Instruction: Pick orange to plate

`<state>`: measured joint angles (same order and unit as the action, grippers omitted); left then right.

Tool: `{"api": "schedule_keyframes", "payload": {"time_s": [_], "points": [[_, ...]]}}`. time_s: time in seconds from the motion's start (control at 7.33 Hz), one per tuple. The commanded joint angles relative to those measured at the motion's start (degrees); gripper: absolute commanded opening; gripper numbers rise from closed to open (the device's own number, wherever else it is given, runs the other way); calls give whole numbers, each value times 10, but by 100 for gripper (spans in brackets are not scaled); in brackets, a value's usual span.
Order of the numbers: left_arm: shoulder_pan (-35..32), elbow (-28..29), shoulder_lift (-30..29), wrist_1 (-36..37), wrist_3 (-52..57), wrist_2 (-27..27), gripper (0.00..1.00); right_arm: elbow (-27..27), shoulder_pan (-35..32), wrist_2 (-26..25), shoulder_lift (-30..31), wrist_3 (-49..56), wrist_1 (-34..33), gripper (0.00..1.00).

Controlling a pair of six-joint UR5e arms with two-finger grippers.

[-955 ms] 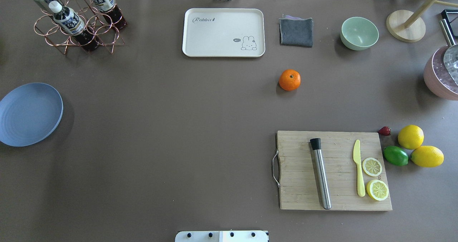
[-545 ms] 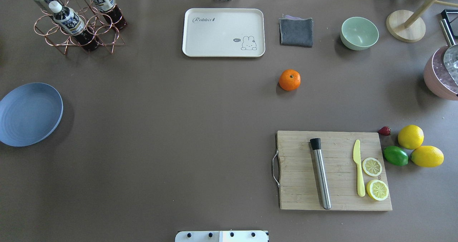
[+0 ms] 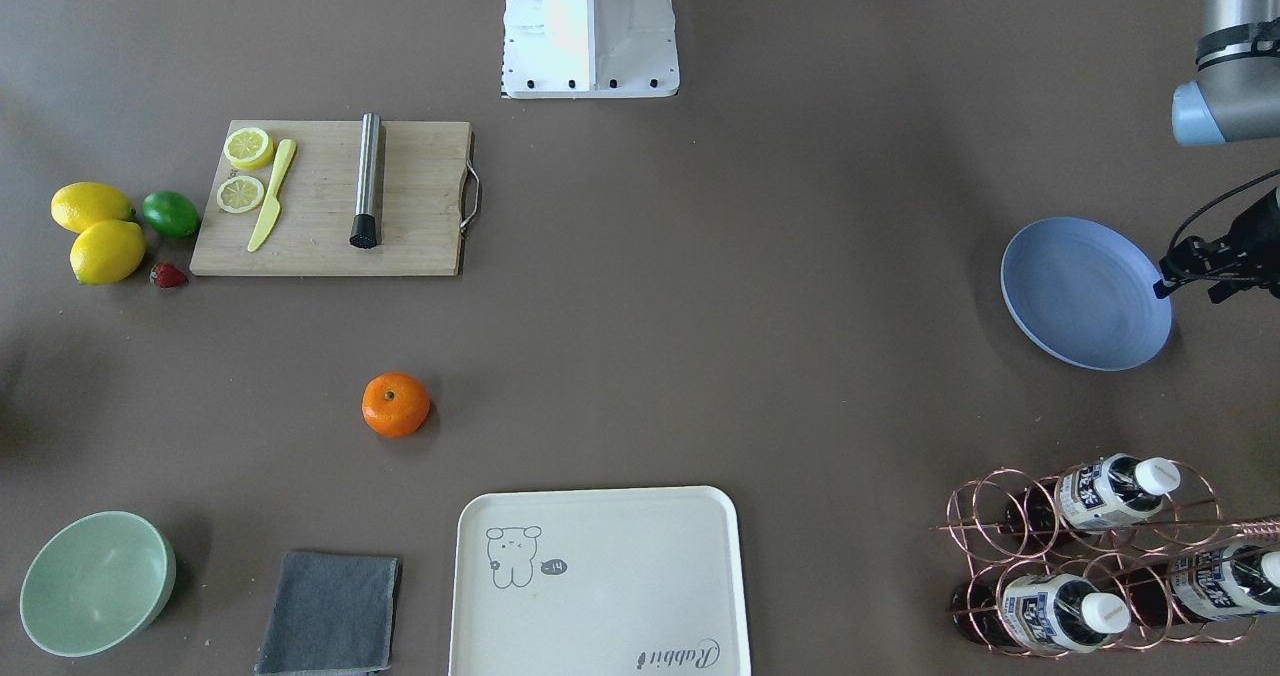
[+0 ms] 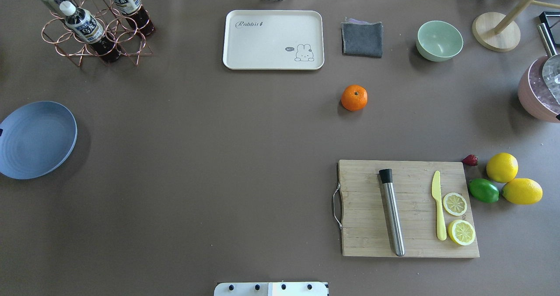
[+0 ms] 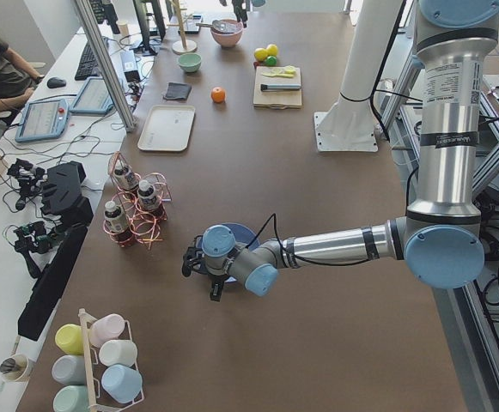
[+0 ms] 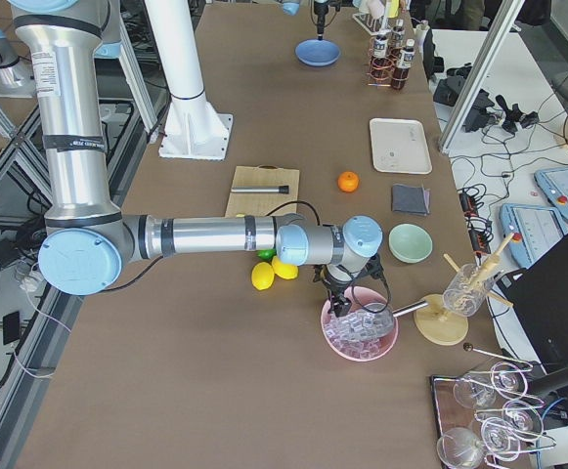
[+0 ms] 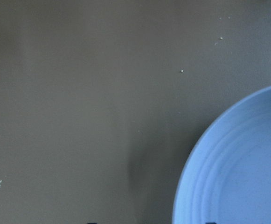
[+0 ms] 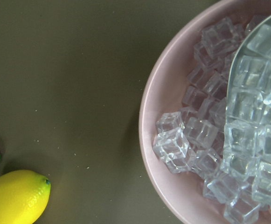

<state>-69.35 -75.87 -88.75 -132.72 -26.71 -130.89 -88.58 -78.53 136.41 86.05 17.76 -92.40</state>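
Left pincer (image 5: 200,273): hangs low over the outer rim of the plate at the table's (image 4: 197,156) left end; its wrist view shows only plate rim and bare table, but its fingers are spread wide; whether they are moving I cannot tell.
Plate (image 4: 37,140): blue-grey, flat on the table at the far left, with nothing on it.
Tray (image 4: 273,40): cream, at the far edge near the middle, with nothing on it.
Orange (image 4: 354,97): sits alone on the table right of centre, nearer the far edge, between the tray and the cutting board, touching nothing and well apart from the plate.
Cutting board (image 4: 363,208): near right, carrying a steel rod, a yellow knife and lemon slices.
Lemons (image 4: 502,167): two whole ones with a lime, just beside the board's right edge.
Ice bowl (image 4: 531,99): pink, at the right edge, full of clear cubes.
Right pincer (image 6: 347,298): poised above the ice bowl's near rim, well apart from the orange; whether it is wide or narrow I cannot tell.
Done: nothing yet, by the look of it, since the orange is untouched.
Left: the whole job of reaching the orange, gripping it, carrying it across the table and setting it on the plate.
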Motion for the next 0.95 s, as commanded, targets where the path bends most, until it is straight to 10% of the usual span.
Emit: {"api": "schedule_keyframes", "payload": {"time_s": [0.0, 0.27, 0.68, 0.82], "points": [[3, 9, -12, 0, -6, 0, 74, 0, 1, 1, 0, 0, -1, 100], [3, 24, -24, 0, -7, 0, 61, 0, 1, 1, 0, 0, -1, 100], [11, 25, -24, 1, -9, -1, 0, -2, 4, 1, -7, -6, 0, 100], [12, 23, -25, 2, -15, -3, 0, -9, 7, 1, -22, -39, 0, 100]]}}
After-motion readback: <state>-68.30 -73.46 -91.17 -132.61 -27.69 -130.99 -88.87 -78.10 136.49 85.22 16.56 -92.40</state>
